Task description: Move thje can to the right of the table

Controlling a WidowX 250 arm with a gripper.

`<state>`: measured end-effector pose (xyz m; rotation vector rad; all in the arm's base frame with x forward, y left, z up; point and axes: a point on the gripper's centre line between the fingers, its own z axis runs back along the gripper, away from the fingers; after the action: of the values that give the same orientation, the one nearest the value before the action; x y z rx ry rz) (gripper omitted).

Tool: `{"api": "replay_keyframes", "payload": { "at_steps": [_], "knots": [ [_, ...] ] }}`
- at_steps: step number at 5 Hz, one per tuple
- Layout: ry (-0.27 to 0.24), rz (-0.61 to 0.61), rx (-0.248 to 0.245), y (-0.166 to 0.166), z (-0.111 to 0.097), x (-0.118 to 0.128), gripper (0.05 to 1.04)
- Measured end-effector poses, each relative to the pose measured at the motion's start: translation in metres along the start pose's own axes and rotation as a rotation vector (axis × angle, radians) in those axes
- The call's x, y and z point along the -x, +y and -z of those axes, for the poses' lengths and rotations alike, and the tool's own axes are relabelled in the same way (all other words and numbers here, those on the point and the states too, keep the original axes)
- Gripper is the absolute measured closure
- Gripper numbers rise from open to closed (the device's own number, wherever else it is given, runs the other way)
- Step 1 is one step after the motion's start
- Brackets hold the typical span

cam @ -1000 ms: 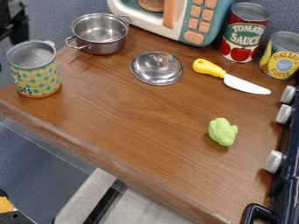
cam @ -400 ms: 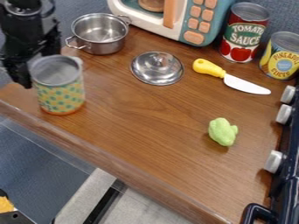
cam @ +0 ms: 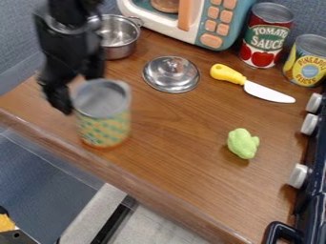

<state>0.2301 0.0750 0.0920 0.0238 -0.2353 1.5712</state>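
The black gripper point(cam: 76, 89) hangs over the left part of the table, against the back left side of the can. Its two fingers are spread apart, one at the can's left and one behind its rim. The can point(cam: 104, 124), metal-topped with a yellow and green dotted pattern, stands upright on the wooden table point(cam: 178, 167), near the front left edge. Whether the can's far side touches the fingers is hidden.
A metal pot point(cam: 119, 38) is partly behind the arm. A metal lid point(cam: 170, 74), yellow-handled knife point(cam: 261, 90) and green toy point(cam: 242, 143) lie rightward. Two cans, tomato point(cam: 263, 38) and pineapple point(cam: 307, 62), stand by the toy microwave point(cam: 219, 26); a stove point(cam: 312, 190) borders the right.
The gripper has come in from the upper left to the can. The can has shifted right and toward the front edge along with it, staying upright.
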Motion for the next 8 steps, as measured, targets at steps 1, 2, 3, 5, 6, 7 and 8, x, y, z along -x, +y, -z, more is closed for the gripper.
{"api": "replay_keyframes", "payload": {
  "at_steps": [1,2,3,5,6,7,8],
  "knots": [
    [0.039,0.074,-0.018,0.004,0.001,0.038,0.082],
    [0.042,0.086,-0.027,0.004,0.0,0.064,0.082],
    [0.077,0.077,-0.07,0.008,0.001,0.091,0.082],
    [0.133,0.09,-0.1,0.003,-0.008,0.136,0.082],
    [0.157,0.112,-0.097,0.001,-0.01,0.151,0.082],
    [0.157,0.099,-0.09,0.001,-0.011,0.153,0.082],
    [0.163,0.078,-0.045,-0.004,-0.022,0.146,0.082]
  ]
}}
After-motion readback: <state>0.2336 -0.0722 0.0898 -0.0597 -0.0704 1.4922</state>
